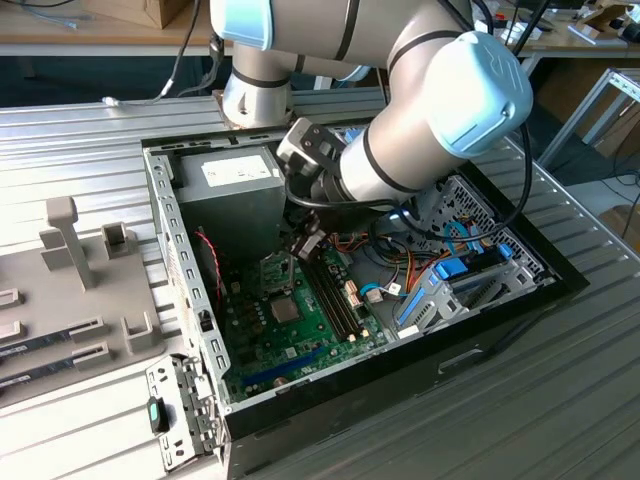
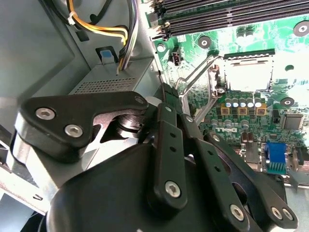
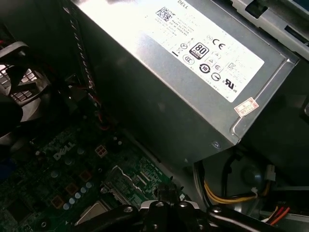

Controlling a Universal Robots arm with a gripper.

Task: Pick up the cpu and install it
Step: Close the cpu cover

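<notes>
My gripper hangs inside the open computer case, low over the green motherboard. Its two black fingers are drawn together to a narrow tip, and nothing shows between them. The tip stands beside the raised metal lever of the processor socket. The socket's frame is open and its inside looks pale and flat. I cannot tell whether that pale square is the cpu.
The grey power supply stands close to the left of the gripper. Memory slots run beside the socket. Yellow and black cables hang near the fingers. A grey drive cage with blue latches sits right of centre in the exterior view. A grey fixture lies outside the case.
</notes>
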